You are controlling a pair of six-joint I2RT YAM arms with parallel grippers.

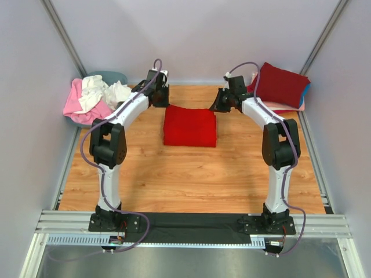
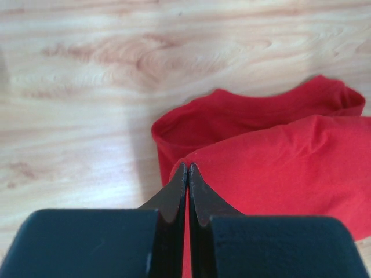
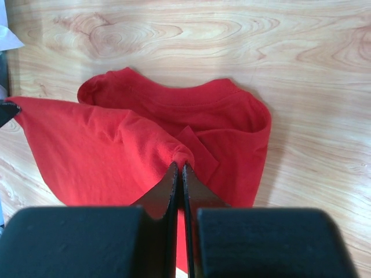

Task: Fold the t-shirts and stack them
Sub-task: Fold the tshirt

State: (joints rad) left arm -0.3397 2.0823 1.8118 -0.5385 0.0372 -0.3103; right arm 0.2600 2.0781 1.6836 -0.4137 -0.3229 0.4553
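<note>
My left pincer is shut tight, with a thin fold of the red shirt nipped between its tips at the cloth's edge. The right pincer is the same: jaws together, the cloth puckered to a point just where they bite.

From above, the red shirt lies as a squarish folded packet on the table, midway between my two arms, with a pincer at each far corner. In the wrist views the top layer rises to each pincer, while the layer with the ribbed collar lies flat on the wood.

I judge this cloth light, limp and not fragile. It has no stiffness, so it will sag between my two holds and fold wherever it is left unsupported. On the smooth wood the lower layers may drag along.

A nip this thin could slip out, or catch one layer only. I would rather take hold at the corners, deep enough to catch every layer I mean to move, and level on both sides.

A dark red shirt lies folded at the far right. A pink shirt and a white shirt are heaped at the tub, far left.
</note>
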